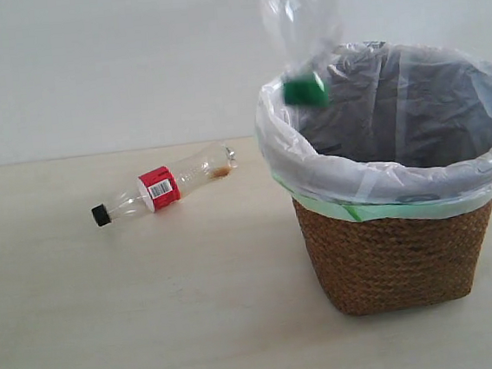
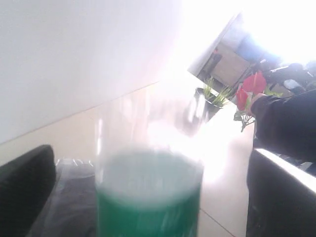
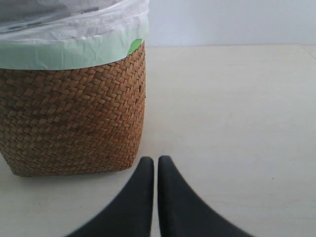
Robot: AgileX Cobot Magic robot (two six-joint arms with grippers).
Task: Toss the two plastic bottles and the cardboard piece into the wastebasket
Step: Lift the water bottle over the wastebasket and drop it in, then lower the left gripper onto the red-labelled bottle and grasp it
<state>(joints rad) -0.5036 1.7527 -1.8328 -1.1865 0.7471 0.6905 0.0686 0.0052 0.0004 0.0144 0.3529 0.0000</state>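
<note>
The green-capped bottle (image 1: 301,31), cap down, is above the left rim of the basket (image 1: 392,257); the left fingers (image 2: 24,192) are spread, clear of it. The red-labelled bottle (image 1: 161,190) lies on the bench (image 1: 154,315), further left. The right fingers (image 3: 146,197) are pressed together.

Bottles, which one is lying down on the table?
The slim bottle with the red label and black cap lies on its side on the table. The green-capped bottle is in the air, cap down, above the wastebasket.
</note>
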